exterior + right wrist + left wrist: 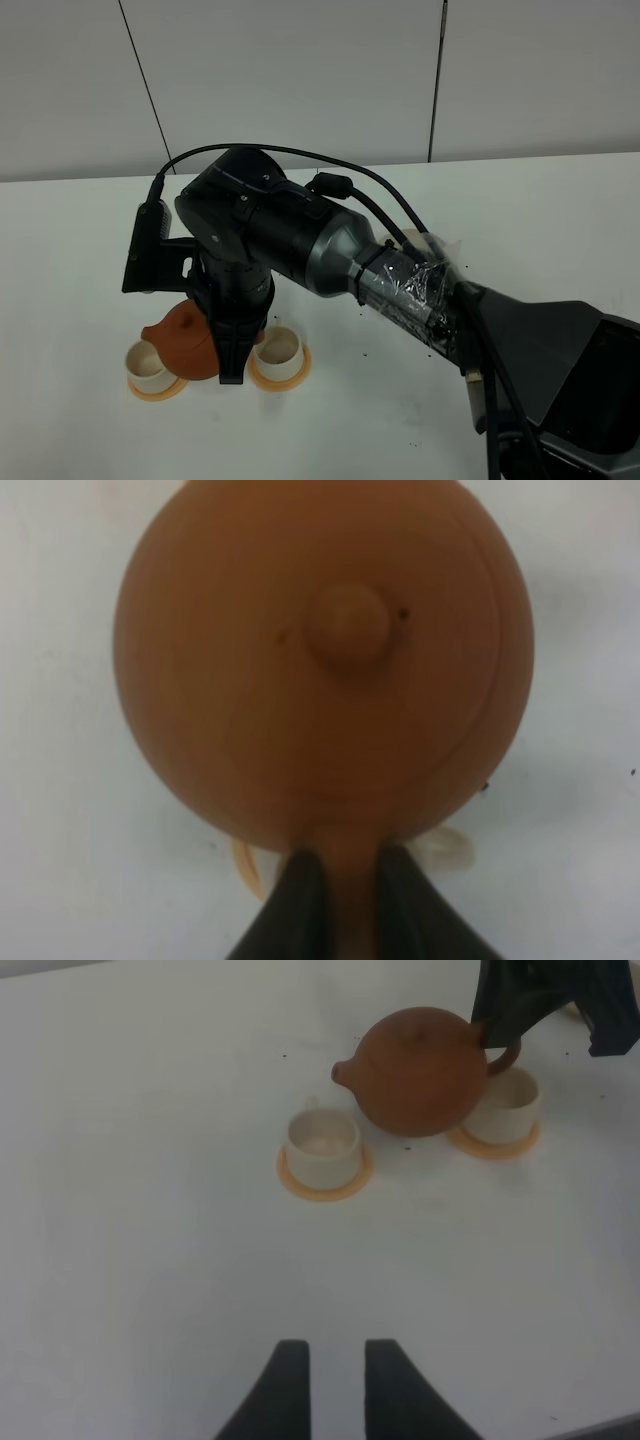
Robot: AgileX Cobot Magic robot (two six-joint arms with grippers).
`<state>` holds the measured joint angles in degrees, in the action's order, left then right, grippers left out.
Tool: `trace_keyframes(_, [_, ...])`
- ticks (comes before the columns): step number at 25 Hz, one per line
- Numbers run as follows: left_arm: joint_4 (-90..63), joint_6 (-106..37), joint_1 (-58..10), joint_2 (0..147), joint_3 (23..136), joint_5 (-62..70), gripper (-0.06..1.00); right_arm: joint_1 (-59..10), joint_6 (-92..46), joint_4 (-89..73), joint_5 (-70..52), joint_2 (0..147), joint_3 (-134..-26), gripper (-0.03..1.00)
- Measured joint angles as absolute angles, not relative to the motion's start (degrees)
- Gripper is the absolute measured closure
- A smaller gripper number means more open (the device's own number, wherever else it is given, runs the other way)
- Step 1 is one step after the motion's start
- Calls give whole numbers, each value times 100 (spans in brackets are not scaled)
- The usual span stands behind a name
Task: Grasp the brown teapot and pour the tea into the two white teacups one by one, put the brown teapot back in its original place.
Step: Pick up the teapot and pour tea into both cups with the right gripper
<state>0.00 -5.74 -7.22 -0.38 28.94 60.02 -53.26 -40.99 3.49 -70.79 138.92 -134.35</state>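
Right pincer (338,885) clamping teapot (320,680), teacups (322,1146) flanking

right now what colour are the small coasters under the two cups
Orange-tan coasters, seen best in the left wrist view beneath the white cups.

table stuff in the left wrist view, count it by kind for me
brown teapot: 1
white teacups: 2
orange coasters: 2
total: 5
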Motion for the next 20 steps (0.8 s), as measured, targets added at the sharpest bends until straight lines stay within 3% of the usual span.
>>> trace_keyframes(20, [0,-574,-722,-38,2894,6002,74,-5609,-4358,1328,-7078,13892,-13435,87])
